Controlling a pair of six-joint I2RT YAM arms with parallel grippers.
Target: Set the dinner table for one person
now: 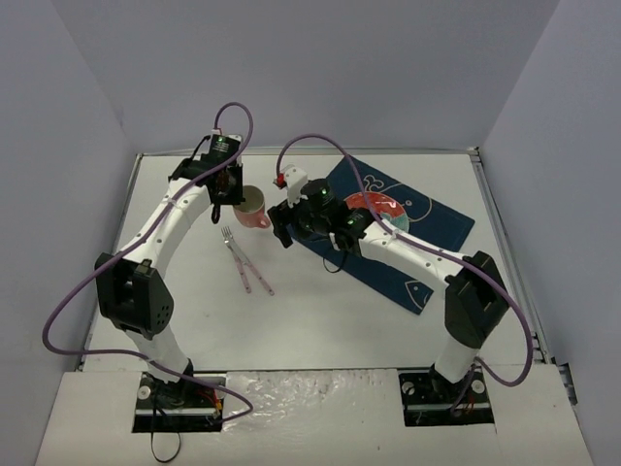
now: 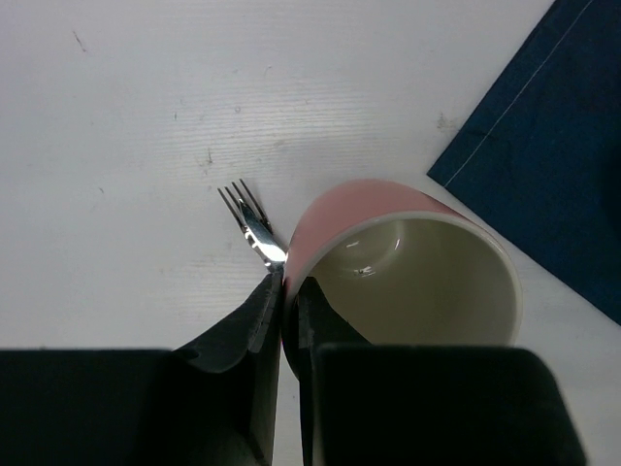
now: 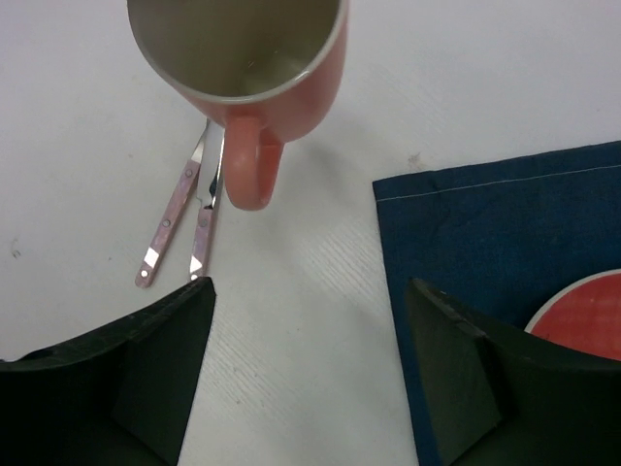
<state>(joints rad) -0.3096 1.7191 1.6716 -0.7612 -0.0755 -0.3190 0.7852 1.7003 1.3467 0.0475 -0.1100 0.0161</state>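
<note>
A pink mug (image 1: 252, 207) with a cream inside is at the back left of the white dinner table (image 1: 320, 311). My left gripper (image 1: 236, 192) is shut on its rim, one finger inside and one outside; the left wrist view shows the mug (image 2: 408, 277) and the pinching fingers (image 2: 264, 316). My right gripper (image 1: 283, 229) is open and empty, just right of the mug, over bare table beside the placemat. The right wrist view shows the mug (image 3: 243, 58) ahead with its handle toward the gripper (image 3: 306, 335).
A fork (image 1: 231, 243) and a second utensil lie crossed on the table in front of the mug; their pink handles (image 3: 170, 225) show in the right wrist view. A dark blue placemat (image 1: 427, 228) holds a red plate (image 1: 374, 206). Lavender walls surround the table.
</note>
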